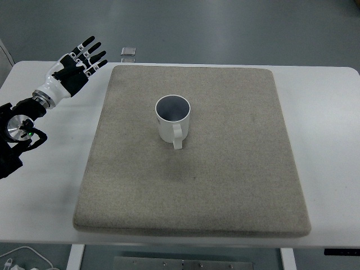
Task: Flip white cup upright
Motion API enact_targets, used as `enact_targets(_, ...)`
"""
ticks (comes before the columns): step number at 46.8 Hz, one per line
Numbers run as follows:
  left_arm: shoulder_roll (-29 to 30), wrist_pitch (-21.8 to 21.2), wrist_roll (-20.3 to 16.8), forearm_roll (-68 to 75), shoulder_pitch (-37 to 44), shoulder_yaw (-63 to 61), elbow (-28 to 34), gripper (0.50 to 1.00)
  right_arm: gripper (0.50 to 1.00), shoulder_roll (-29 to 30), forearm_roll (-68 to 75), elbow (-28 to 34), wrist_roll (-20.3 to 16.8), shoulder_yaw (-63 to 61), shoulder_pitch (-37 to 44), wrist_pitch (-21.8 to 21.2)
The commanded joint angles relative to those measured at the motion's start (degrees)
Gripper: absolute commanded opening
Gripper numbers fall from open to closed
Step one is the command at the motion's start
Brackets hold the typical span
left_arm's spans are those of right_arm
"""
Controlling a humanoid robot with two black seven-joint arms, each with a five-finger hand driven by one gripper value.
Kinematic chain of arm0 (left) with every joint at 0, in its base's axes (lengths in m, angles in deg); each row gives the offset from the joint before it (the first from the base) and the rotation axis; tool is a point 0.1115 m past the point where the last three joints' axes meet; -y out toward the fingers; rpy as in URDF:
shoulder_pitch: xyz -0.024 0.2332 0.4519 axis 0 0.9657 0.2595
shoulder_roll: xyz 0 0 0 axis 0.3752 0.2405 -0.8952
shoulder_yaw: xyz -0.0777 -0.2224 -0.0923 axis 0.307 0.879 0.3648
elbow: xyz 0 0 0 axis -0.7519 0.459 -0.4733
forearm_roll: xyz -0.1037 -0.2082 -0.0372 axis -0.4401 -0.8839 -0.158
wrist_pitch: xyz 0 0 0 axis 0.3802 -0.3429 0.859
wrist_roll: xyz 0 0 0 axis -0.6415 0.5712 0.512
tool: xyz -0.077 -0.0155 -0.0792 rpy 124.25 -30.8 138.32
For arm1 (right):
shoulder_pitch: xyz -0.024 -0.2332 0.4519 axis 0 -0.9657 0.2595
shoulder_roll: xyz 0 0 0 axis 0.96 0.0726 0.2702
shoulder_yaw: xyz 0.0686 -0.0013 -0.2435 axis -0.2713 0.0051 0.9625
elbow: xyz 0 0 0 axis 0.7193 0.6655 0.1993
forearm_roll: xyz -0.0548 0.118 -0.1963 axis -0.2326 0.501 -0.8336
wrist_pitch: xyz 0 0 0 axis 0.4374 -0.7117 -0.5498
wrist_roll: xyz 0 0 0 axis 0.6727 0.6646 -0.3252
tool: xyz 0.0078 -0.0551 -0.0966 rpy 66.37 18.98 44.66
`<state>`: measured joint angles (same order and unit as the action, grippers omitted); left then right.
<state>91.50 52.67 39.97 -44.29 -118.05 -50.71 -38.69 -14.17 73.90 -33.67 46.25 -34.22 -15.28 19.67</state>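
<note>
A white cup (172,119) with a bluish-grey inside sits on a beige mat (191,185) over a white table (50,185); at ten o'clock, a black-and-white left hand (76,67).

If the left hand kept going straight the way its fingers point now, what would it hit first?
Probably nothing: the left hand points up and right, past the mat's far left corner, out over the table edge. The small object lies near that line, though depth is unclear.
</note>
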Motion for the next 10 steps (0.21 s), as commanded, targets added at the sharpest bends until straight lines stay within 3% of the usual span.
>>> enact_targets(1,-0.2,0.0,0.0,0.0,-0.1,0.0,0.0,0.994,0.93,0.0,0.1,0.0,0.0,0.0,0.0,0.1)
enact_targets(10,-0.4,0.0,0.6,-0.1,-0.3,0.2,0.0,0.996,0.93,0.0,0.3,0.0,0.0,-0.1,0.0,0.4)
